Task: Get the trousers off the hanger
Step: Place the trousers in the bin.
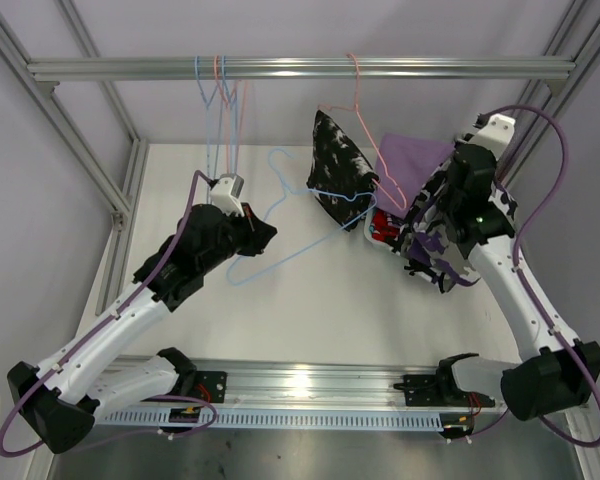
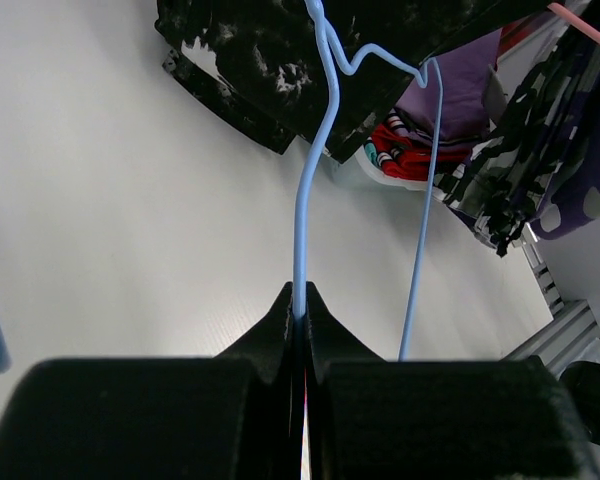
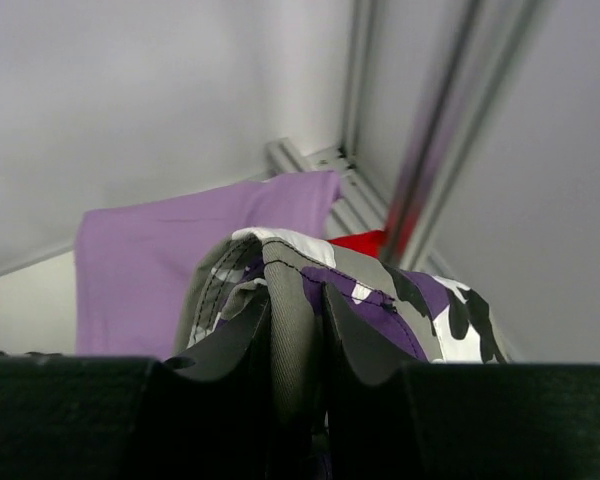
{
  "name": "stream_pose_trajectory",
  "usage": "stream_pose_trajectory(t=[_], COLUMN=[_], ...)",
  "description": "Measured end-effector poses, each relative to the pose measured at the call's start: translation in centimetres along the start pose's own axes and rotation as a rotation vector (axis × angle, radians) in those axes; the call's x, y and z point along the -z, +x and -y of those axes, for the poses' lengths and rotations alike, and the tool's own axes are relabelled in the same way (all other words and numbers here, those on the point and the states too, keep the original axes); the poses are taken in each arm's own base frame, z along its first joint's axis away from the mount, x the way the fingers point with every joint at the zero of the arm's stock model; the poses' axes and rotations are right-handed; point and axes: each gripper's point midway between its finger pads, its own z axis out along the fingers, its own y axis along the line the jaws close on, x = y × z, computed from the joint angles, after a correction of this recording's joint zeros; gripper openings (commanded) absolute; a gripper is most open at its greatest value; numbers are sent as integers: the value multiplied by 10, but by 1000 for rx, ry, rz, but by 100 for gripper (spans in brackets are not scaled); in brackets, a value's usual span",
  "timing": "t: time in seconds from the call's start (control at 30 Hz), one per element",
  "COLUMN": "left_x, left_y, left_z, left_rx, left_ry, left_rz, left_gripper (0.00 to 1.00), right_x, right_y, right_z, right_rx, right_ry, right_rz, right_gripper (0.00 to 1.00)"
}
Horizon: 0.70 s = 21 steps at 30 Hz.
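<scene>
My left gripper [image 1: 255, 235] [image 2: 302, 295] is shut on the wire of a blue hanger [image 2: 300, 200]. The black trousers with white blotches [image 1: 338, 165] [image 2: 270, 50] hang from a pink hanger on the rail. My right gripper [image 1: 420, 228] [image 3: 295, 295] is shut on a fold of the purple-white-black print trousers [image 1: 445, 255] [image 3: 420, 300]. The lilac trousers [image 1: 415, 160] [image 3: 160, 260] lie in a white bin. The red trousers [image 1: 385, 228] [image 2: 410, 150] lie in that bin, with a teal edge [image 2: 368, 152] beside them.
Several empty blue and pink hangers [image 1: 220, 90] hang from the metal rail [image 1: 300, 68] at the back left. Frame posts [image 1: 115, 200] stand at the table's corners. The white table [image 1: 310, 310] stretches in front of the clothes.
</scene>
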Motion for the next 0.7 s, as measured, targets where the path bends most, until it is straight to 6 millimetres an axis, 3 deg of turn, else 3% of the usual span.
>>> stream_pose_trajectory(t=[0.1,0.37,0.7], left_x=[0,0,0], left_y=[0,-1,-1], left_z=[0,0,0], left_rx=[0,-9,-16], left_ry=[0,1,0], left_rz=[1,2,1], left_gripper=[0,0,0], right_x=[-12,-39,-81], right_y=[5,12,53], right_z=[-20,-42,-75], right_rx=[7,15,0], right_ry=[-50,-87,-148], right_rz=[-22,-41,-76], right_gripper=[0,0,0])
